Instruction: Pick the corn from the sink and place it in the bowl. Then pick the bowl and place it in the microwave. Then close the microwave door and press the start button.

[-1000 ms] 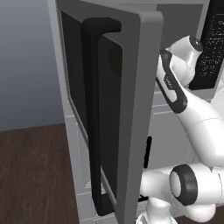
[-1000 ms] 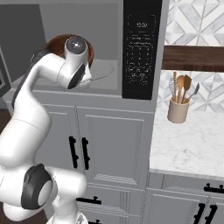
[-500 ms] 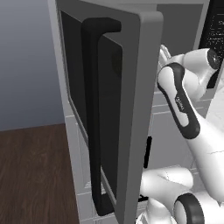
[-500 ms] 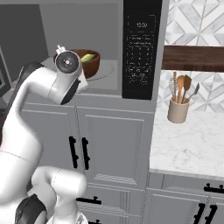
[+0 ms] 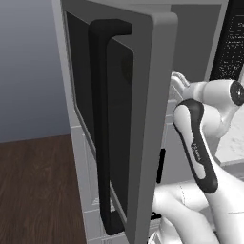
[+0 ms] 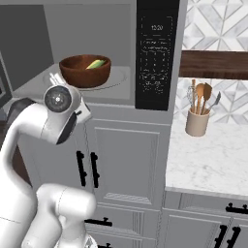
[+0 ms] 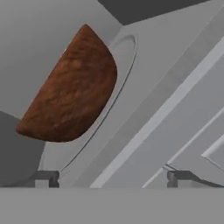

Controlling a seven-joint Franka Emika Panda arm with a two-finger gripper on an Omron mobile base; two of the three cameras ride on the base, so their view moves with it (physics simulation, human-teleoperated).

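Bowl's delivered, arm backing out. You can see the bowl (image 6: 85,70) sitting on the round turntable inside the microwave (image 6: 97,53), corn (image 6: 96,63) lying in it, green husk and yellow tip poking above the rim. A sec ago the arm's wrist was deep in the cavity, covering the bowl; half a sec ago it had pulled partway back; now it sits below and in front of the opening, w/ the bowl left behind and untouched. In the hand view the gripper (image 7: 113,177) shows fingertips (image 7: 46,177) spread wide, nothing between them, bowl well apart beyond. So you've let go: pick-and-place steps look done, leaving the door and start button.

The microwave door (image 5: 143,119) stands swung open toward you in the left base view, its long black bar handle (image 5: 102,128) running top to bottom. Control panel (image 6: 156,53) is at the right of the cavity, black w/ small white markings.

Materials: bowl is glossy reddish-brown, wood-grained, round and deep. Cavity floor is flat matte grey w/ a raised circular rim. Door is grey-framed w/ dark smooth glass. Cabinets (image 6: 126,155) below are grey panelled w/ black pulls; marble counter (image 6: 208,160) to the right holds a tan utensil crock (image 6: 197,122).
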